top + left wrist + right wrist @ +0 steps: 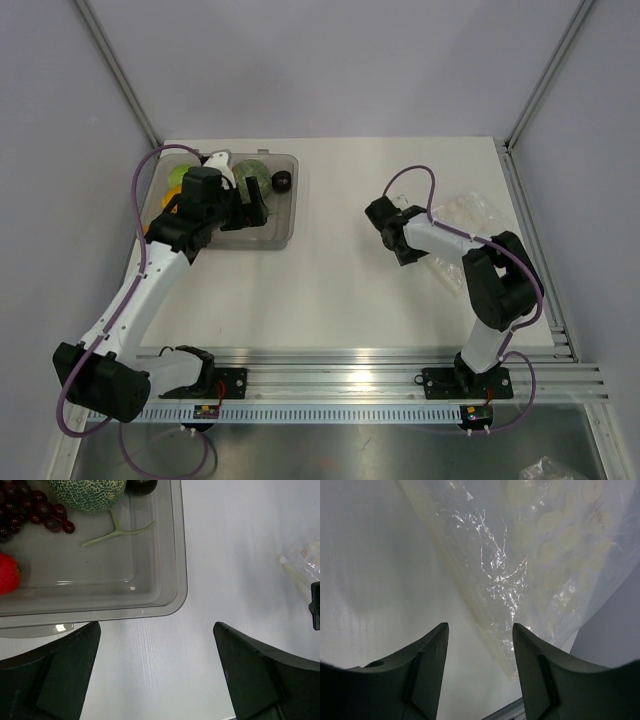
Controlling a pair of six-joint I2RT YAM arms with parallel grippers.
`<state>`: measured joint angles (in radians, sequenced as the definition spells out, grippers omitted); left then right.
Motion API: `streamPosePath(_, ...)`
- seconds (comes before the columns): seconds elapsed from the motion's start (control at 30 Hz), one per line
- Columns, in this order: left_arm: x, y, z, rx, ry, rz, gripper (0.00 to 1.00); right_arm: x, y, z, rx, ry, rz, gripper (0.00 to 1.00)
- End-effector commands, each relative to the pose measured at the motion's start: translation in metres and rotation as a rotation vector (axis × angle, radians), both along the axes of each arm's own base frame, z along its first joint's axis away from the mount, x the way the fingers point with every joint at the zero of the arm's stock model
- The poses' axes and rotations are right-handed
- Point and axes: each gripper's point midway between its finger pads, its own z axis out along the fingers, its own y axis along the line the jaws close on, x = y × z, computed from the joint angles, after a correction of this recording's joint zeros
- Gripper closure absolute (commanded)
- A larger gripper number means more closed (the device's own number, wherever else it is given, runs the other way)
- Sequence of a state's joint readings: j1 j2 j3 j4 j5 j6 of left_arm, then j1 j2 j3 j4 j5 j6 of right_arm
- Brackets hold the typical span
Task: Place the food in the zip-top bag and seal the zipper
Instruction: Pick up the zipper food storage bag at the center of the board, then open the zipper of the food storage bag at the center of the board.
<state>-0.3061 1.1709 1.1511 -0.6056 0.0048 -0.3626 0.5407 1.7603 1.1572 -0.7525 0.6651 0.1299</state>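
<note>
one tray [178, 555], one zip-top bag [470, 212]; left claw [156, 630], right claw [480, 630] both parted.

Top view is bright and even from overhead: white table [340, 290] close to blown out, shadows faint and soft. Left wrist view is sharp, small glare spot on the tray [150, 614] rim, left fingers [55, 675] dark and slightly soft. Right wrist view is hazier, shaded at left, glints on the zip-top bag [520, 570], right fingers [420, 680] blurred.
</note>
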Motion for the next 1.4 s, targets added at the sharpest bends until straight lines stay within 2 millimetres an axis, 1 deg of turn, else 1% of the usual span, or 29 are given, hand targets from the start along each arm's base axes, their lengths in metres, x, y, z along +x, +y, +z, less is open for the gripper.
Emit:
streamPosePath(0.0,-0.004,-0.003,0.010,-0.017,-0.035,-0.031,0.01,0.004,-0.006,0.006,-0.052,-0.030,0.017,0.38)
streamPosePath(0.2,-0.006,-0.005,0.008,-0.024,-0.029,-0.040,0.01,0.012,-0.022,-0.001,-0.189,-0.053,0.006,0.40)
streamPosePath(0.3,-0.008,-0.005,0.008,-0.028,-0.030,-0.045,0.01,0.017,-0.025,-0.007,-0.213,-0.067,-0.002,0.46)
streamPosePath(0.33,-0.008,-0.005,0.008,-0.027,-0.032,-0.044,0.01,0.020,-0.023,-0.010,-0.211,-0.078,-0.003,0.49)
streamPosePath(0.37,-0.009,-0.005,0.006,-0.026,-0.025,-0.045,0.01,0.020,-0.025,-0.012,-0.223,-0.083,-0.008,0.60)
streamPosePath(0.43,-0.010,-0.005,0.007,-0.026,-0.027,-0.047,0.01,0.025,-0.026,-0.010,-0.237,-0.114,-0.020,0.74)
streamPosePath(0.47,-0.011,-0.004,0.006,-0.022,-0.025,-0.048,0.01,0.027,-0.027,-0.006,-0.243,-0.141,-0.036,0.94)
streamPosePath(0.5,-0.011,-0.004,0.006,-0.022,-0.029,-0.049,0.01,0.028,-0.027,-0.002,-0.237,-0.160,-0.044,1.00)
streamPosePath(0.53,-0.012,-0.004,0.006,-0.020,-0.028,-0.049,0.01,0.030,-0.025,0.009,-0.209,-0.195,-0.055,1.00)
streamPosePath(0.57,-0.012,-0.005,0.007,-0.021,-0.026,-0.058,0.01,0.030,-0.020,0.014,-0.169,-0.210,-0.055,1.00)
streamPosePath(0.6,-0.013,-0.006,0.008,-0.025,-0.028,-0.065,0.01,0.030,-0.017,0.029,-0.120,-0.242,-0.059,1.00)
streamPosePath(0.63,-0.013,-0.007,0.010,-0.030,-0.031,-0.070,0.01,0.030,-0.013,0.036,-0.080,-0.254,-0.062,1.00)
streamPosePath(0.67,-0.013,-0.012,0.010,-0.048,-0.024,-0.086,0.01,0.032,-0.001,0.044,0.011,-0.263,-0.061,1.00)
streamPosePath(0.7,-0.012,-0.014,0.011,-0.059,-0.027,-0.091,0.01,0.032,0.006,0.060,0.077,-0.294,-0.057,1.00)
streamPosePath(0.73,-0.012,-0.016,0.012,-0.071,-0.025,-0.093,0.01,0.027,0.018,0.061,0.165,-0.264,-0.045,1.00)
streamPosePath(0.8,-0.011,-0.022,0.012,-0.079,-0.024,-0.114,0.01,0.029,0.037,0.089,0.303,-0.298,-0.031,1.00)
streamPosePath(0.83,-0.011,-0.024,0.012,-0.077,-0.022,-0.119,0.01,0.027,0.054,0.098,0.406,-0.276,-0.011,1.00)
streamPosePath(0.9,-0.009,-0.024,0.016,-0.074,-0.026,-0.124,0.01,0.024,0.068,0.112,0.497,-0.278,-0.011,1.00)
streamPosePath(0.93,-0.008,-0.025,0.024,-0.079,-0.042,-0.128,0.01,0.020,0.079,0.115,0.565,-0.256,-0.017,1.00)
streamPosePath(0.97,-0.009,-0.029,0.028,-0.092,-0.046,-0.142,0.01,0.021,0.090,0.126,0.623,-0.261,-0.014,1.00)
streamPosePath(1.0,-0.009,-0.032,0.034,-0.107,-0.060,-0.155,0.01,0.020,0.098,0.130,0.675,-0.254,-0.018,1.00)
streamPosePath(1.03,-0.010,-0.037,0.041,-0.132,-0.068,-0.171,0.02,0.017,0.116,0.134,0.762,-0.226,0.006,1.00)
streamPosePath(1.1,-0.013,-0.053,0.050,-0.177,-0.082,-0.217,0.04,0.017,0.136,0.146,0.878,-0.230,-0.002,1.00)
streamPosePath(1.13,-0.015,-0.060,0.050,-0.207,-0.072,-0.223,0.05,0.017,0.149,0.152,0.948,-0.224,0.013,1.00)
streamPosePath(1.17,-0.022,-0.073,0.044,-0.237,-0.046,-0.267,0.05,0.018,0.155,0.155,0.993,-0.225,-0.005,1.00)
streamPosePath(1.23,-0.026,-0.089,0.043,-0.296,-0.038,-0.297,0.07,0.019,0.166,0.163,1.060,-0.235,-0.012,1.00)
streamPosePath(1.27,-0.031,-0.098,0.028,-0.291,-0.011,-0.308,0.07,0.020,0.169,0.166,1.075,-0.238,-0.012,1.00)
streamPosePath(1.3,-0.028,-0.101,0.025,-0.290,-0.023,-0.299,0.07,0.020,0.173,0.166,1.083,-0.231,-0.010,1.00)
streamPosePath(1.37,-0.025,-0.106,0.007,-0.277,0.002,-0.277,0.08,0.020,0.178,0.167,1.085,-0.231,-0.005,1.00)
